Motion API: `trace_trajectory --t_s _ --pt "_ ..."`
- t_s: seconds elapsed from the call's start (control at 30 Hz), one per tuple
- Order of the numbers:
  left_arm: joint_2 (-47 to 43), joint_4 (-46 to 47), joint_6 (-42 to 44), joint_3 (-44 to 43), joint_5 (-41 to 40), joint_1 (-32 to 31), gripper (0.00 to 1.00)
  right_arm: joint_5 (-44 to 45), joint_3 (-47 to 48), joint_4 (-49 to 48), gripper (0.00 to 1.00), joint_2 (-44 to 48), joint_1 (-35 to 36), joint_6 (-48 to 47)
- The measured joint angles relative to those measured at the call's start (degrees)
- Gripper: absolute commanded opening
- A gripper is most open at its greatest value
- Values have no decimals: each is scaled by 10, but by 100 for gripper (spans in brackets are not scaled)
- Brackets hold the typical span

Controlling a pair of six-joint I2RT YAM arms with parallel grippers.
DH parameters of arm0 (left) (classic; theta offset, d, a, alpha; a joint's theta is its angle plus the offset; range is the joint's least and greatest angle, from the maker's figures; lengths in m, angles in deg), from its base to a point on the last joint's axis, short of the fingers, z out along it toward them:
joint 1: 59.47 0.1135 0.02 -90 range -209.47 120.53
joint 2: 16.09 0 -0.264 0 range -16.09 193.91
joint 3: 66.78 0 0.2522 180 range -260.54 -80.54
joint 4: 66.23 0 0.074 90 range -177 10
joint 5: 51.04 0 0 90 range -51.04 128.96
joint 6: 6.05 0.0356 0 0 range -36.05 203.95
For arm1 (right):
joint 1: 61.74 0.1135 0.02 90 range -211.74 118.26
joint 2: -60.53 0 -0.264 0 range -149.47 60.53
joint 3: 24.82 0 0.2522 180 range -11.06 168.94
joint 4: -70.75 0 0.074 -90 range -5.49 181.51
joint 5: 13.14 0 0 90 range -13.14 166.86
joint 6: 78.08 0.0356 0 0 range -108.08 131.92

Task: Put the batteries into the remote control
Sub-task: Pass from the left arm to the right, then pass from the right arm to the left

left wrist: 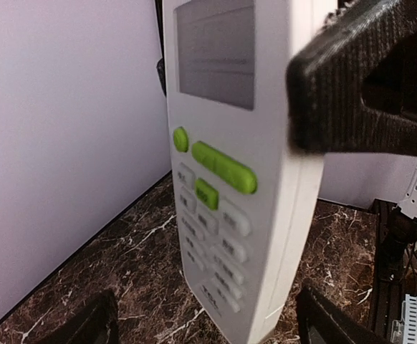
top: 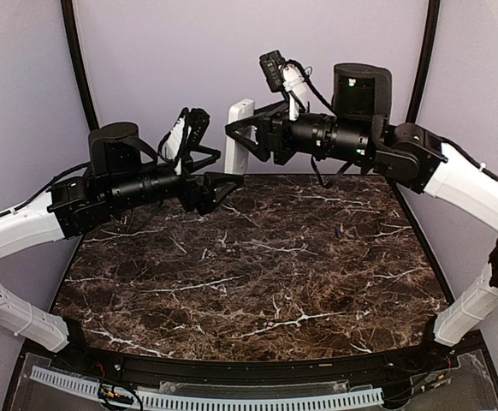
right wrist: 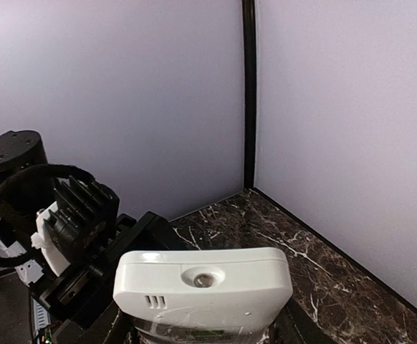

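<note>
High rear overview of table (top: 257, 282); wrist views close on remote control (top: 239, 137) (common to all).

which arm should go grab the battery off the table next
Probably the left: the left gripper is open and empty, while the right gripper holds the remote upright. The battery lies toward the right side, so it's a longer reach.

The dark brown table (top: 232, 282) is showing white marble veins running all across its top, and one tiny dark battery (top: 338, 229) is lying directly on its right half, toward the back.
</note>
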Motion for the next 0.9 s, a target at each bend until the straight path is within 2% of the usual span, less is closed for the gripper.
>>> trace_trajectory --t_s 0.17,0.27,0.43,0.67,0.77,0.83,0.87,0.9 --pt "19 -18 -9 -14 -27 0 73 123 39 53 0 -43 27 7" --pt "29 -24 -19 -23 -33 0 60 161 41 75 0 -59 35 12" --pt "35 -24 -33 -32 -54 0 36 179 45 90 0 -70 38 15" --pt "35 -17 -52 -33 -55 -1 18 170 46 86 0 -70 39 15" --pt "35 -11 -66 -33 -45 -1 1 171 46 81 0 -70 39 17" --pt "36 -5 -75 -33 -45 -1 0 174 46 76 0 -70 39 18" --pt "36 -3 -78 -33 -43 -1 0 174 46 74 12 -70 38 17" --pt "36 0 -82 -32 -42 -1 0 172 46 71 28 -70 38 13"
